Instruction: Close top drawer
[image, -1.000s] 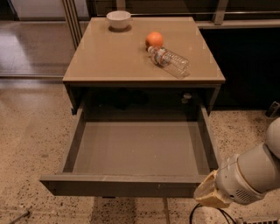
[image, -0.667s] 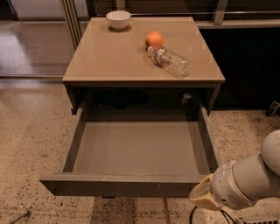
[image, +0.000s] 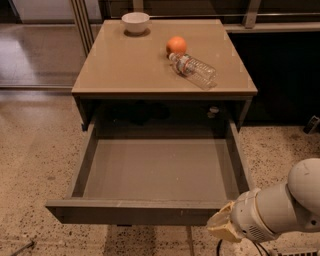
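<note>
The top drawer (image: 135, 212) is a wide, shallow, dark grey box pulled far out of the cabinet (image: 125, 70). Its flat handleless front faces me and its inside holds nothing. My gripper (image: 220, 229) is at the lower right, at the end of a white arm (image: 280, 207). Its beige tip is just in front of the right end of the drawer front, close to or touching it.
On the tan cabinet top stand a white bowl (image: 135, 22), an orange (image: 176, 45) and a plastic bottle (image: 194, 70) lying on its side. Speckled floor (image: 30, 165) lies left and right of the drawer. A dark wall panel (image: 285, 75) is to the right.
My arm has moved a little left and down, bringing the gripper farther from the drawer front's right corner. The drawer has not visibly moved.
</note>
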